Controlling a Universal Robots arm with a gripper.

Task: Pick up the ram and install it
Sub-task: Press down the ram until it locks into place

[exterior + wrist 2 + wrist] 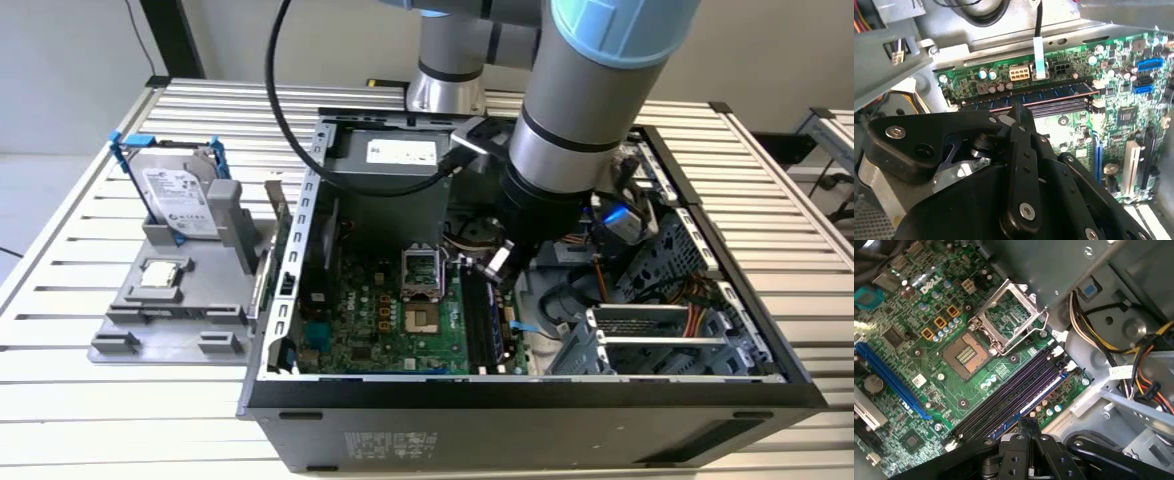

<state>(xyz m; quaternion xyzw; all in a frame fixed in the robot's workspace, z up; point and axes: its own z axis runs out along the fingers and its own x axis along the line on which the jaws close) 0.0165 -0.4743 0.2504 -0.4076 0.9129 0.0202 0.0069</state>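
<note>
The ram [1059, 91] is a long dark stick with a blue edge. It lies lengthwise in the outermost memory slot of the green motherboard [899, 405], and it also runs along that slot in the first wrist view [1046, 392] and the exterior view [511, 330]. My gripper [497, 265] reaches down into the open computer case. Its black fingers are pressed together, and their tips [1027, 421] sit right over the middle of the stick [1019, 107]. Nothing is between the fingers. Whether the tips touch the ram I cannot tell.
The processor socket [966, 352] stands open with its metal frame [1011, 315] lifted. Cable bundles [1149, 375] and a drive cage [641, 335] crowd the case beside the slots. Outside the case, a grey fixture [147, 320] holds a hard drive [180, 190] and a small square chip [163, 272].
</note>
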